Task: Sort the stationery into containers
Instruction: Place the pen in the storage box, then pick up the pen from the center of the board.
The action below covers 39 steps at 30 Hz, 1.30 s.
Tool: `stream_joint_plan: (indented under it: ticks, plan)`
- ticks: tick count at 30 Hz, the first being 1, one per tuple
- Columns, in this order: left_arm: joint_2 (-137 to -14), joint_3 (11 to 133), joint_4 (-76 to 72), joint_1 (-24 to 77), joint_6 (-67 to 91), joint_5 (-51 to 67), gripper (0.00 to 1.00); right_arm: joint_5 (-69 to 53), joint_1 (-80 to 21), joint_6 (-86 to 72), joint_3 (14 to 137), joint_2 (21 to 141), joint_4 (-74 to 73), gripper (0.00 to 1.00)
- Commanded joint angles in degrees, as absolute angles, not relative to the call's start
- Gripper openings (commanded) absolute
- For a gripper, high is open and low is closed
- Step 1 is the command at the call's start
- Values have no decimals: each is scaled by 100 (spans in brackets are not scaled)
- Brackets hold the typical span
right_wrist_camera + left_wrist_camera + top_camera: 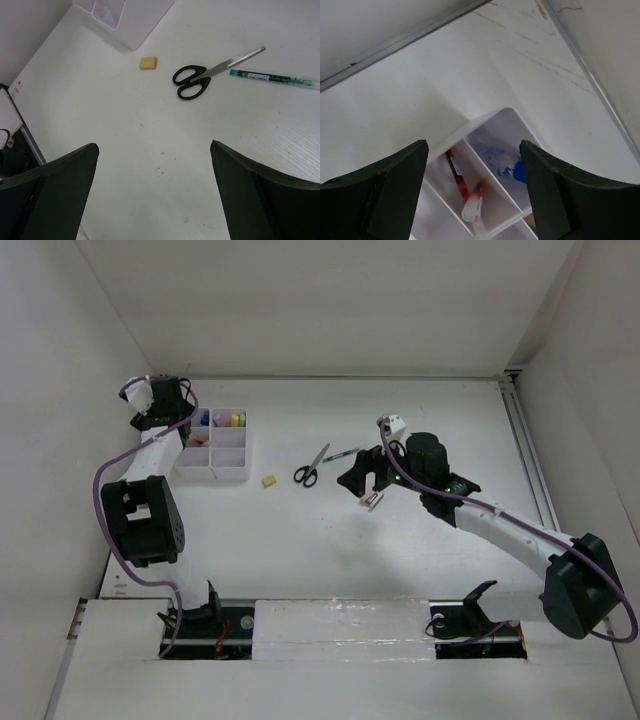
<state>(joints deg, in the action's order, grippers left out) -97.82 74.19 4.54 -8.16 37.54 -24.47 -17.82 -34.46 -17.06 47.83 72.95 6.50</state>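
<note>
Left gripper [472, 150] gaped empty over the tray [470, 125], where perhaps a red pen [461, 186] lay. Right gripper [154, 149], likewise spread and empty, hovered near scissors [192, 82], eraser [148, 62], green pen [272, 78].

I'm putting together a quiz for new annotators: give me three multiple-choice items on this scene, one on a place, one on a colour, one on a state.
1. Where is the eraser? A on the table, between tray and scissors; B inside the tray; C in a gripper.
2. The scissors' handles are: A red; B blue; C black.
3. The right gripper is: A shut on the eraser; B open, empty; C shut on the scissors.
A, it lies on bare table; C, both loops are black; B, its fingers stand apart with nothing between.
</note>
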Motion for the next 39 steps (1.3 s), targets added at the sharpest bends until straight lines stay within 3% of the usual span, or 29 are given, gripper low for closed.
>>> stream_joint_plan:
  ticks: [1, 3, 4, 5, 13, 18, 29, 39]
  plan:
    - [-9116, 7400, 203, -581, 3500, -2252, 71, -1697, -3454, -1600, 5000, 7435, 879, 100]
    - [-8904, 7505, 228, -580, 3498, -2014, 79, -1513, -3506, -1600, 5123, 7496, 818, 100]
    - [-8695, 7506, 229, -580, 3498, -1934, 93, -1312, -3507, -1600, 5176, 7567, 678, 100]
    - [-8597, 7558, 350, -580, 3498, -1873, 100, -1188, -3585, -1600, 5238, 7620, 607, 100]
    - [-8024, 8208, 1353, -580, 3498, -1802, 100, 736, -3639, -2661, 6273, 8716, -465, 100]
    - [-7718, 8472, 1547, -580, 3297, -1127, 100, 1878, -3744, -3857, 7109, 9561, -1474, 98]
    - [-7532, 8807, 1740, -580, 3077, -335, 100, 2408, -3806, -6275, 10396, 12198, -4438, 86]
    - [-7479, 8859, 1688, -580, 3128, 386, 100, 2583, -3806, -7110, 10555, 12585, -4421, 82]
